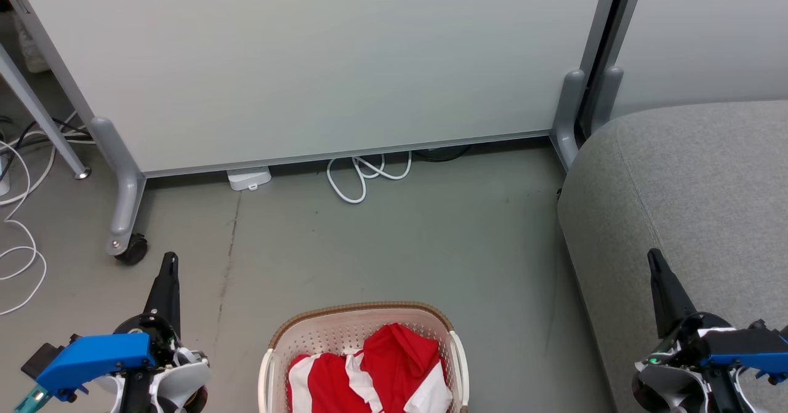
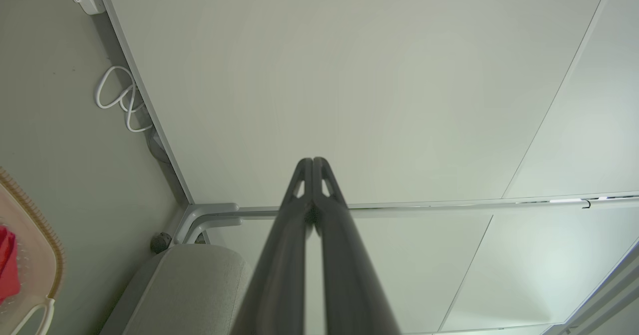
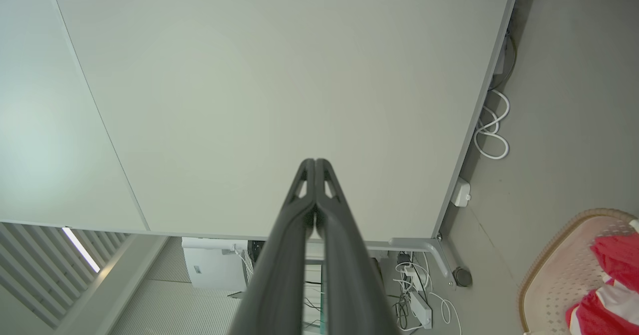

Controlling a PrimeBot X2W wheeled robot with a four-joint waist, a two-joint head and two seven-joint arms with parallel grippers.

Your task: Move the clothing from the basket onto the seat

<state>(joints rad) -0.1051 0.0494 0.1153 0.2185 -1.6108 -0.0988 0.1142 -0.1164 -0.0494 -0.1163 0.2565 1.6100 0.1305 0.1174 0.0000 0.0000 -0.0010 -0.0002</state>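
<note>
Beyond basket [image 1: 332,334], wheeled partition [image 1: 308,62] and looped cable [image 1: 368,173]

The basket [image 1: 332,334] and its clothing [image 1: 397,351] (red and white) are cut off by the head view's bottom edge.

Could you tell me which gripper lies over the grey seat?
The right gripper: it overlaps the seat in the head view, while the left gripper sits over floor beside the basket.

You have the basket [image 1: 363,312] near centre on the floor [image 1: 431,234], with the clothing [image 1: 394,364] in it. The seat [image 1: 695,204] lies to its right, apart. A panel [image 1: 320,62] stands far behind both, a cable [image 1: 366,176] at its foot.
</note>
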